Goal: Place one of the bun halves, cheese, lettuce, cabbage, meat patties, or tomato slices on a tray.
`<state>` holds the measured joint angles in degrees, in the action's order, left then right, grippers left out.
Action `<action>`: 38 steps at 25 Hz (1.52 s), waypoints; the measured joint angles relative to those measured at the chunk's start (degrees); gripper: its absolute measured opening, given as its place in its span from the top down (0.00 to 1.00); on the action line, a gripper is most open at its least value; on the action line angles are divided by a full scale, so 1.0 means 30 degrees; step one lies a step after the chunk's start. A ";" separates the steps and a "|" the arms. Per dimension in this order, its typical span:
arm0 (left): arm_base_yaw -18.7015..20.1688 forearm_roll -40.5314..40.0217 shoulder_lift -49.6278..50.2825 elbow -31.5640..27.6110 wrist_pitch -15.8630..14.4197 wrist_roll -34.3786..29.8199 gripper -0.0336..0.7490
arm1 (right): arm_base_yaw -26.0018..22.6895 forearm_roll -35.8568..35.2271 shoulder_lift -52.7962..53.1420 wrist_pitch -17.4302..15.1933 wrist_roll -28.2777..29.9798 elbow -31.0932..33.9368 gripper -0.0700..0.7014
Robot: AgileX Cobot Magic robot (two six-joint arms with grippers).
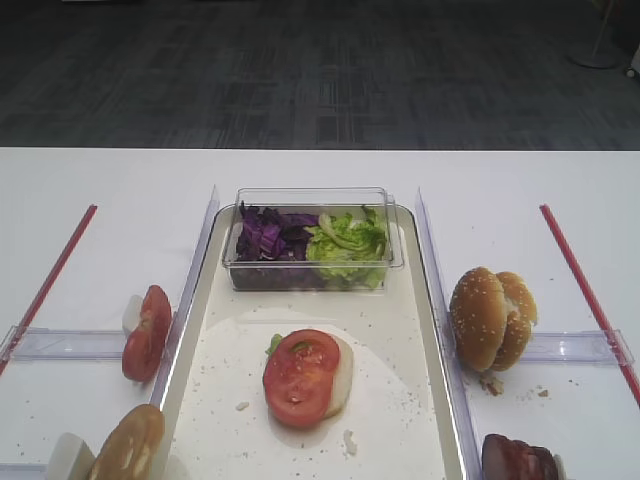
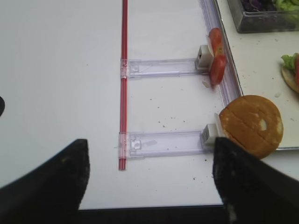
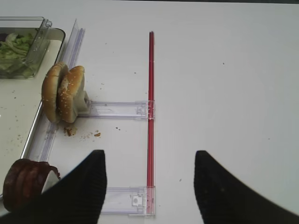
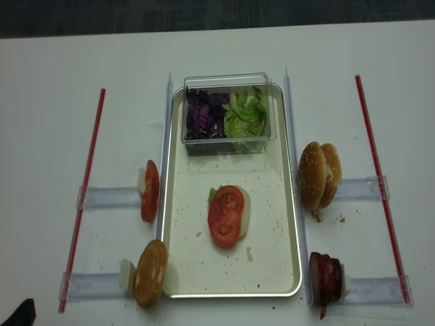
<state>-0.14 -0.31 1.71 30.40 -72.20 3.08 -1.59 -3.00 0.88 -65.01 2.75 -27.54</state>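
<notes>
On the cream tray (image 1: pixel 390 330) lies a pale bun base topped with lettuce and two tomato slices (image 1: pixel 300 375). More tomato slices (image 2: pixel 216 56) stand on edge left of the tray. A bun half (image 2: pixel 252 125) leans there too, beside my left gripper's right finger. My left gripper (image 2: pixel 149 186) is open and holds nothing, well above the table. Right of the tray stand two bun halves (image 3: pixel 63 92) and the meat patties (image 3: pixel 25 183). My right gripper (image 3: pixel 149 186) is open over bare table. Cabbage (image 1: pixel 270 235) and lettuce (image 1: pixel 350 240) fill a tub. No cheese is in view.
The clear plastic tub (image 1: pixel 300 275) sits on the tray's far end. Red strips (image 1: pixel 55 270) (image 1: pixel 585 290) run along both sides, joined to clear plastic holders (image 2: pixel 163 142) (image 3: pixel 119 109) that prop up the food. Crumbs dot the tray and the table.
</notes>
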 joint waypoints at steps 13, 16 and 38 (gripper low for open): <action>0.0000 0.0000 0.0000 0.0000 0.0000 0.0040 0.31 | 0.0000 0.0000 0.0000 0.0000 0.0000 0.0000 0.33; 0.0000 0.0000 0.0000 0.0000 0.0000 0.0040 0.31 | 0.0000 0.0000 0.0000 0.0000 0.0000 0.0000 0.33; 0.0000 -0.0031 0.0000 0.0000 0.0000 0.0075 0.31 | 0.0000 0.0000 0.0000 0.0000 -0.0034 0.0000 0.33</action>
<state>-0.14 -0.40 1.71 30.40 -72.20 3.30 -1.59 -3.00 0.88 -65.01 2.65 -27.54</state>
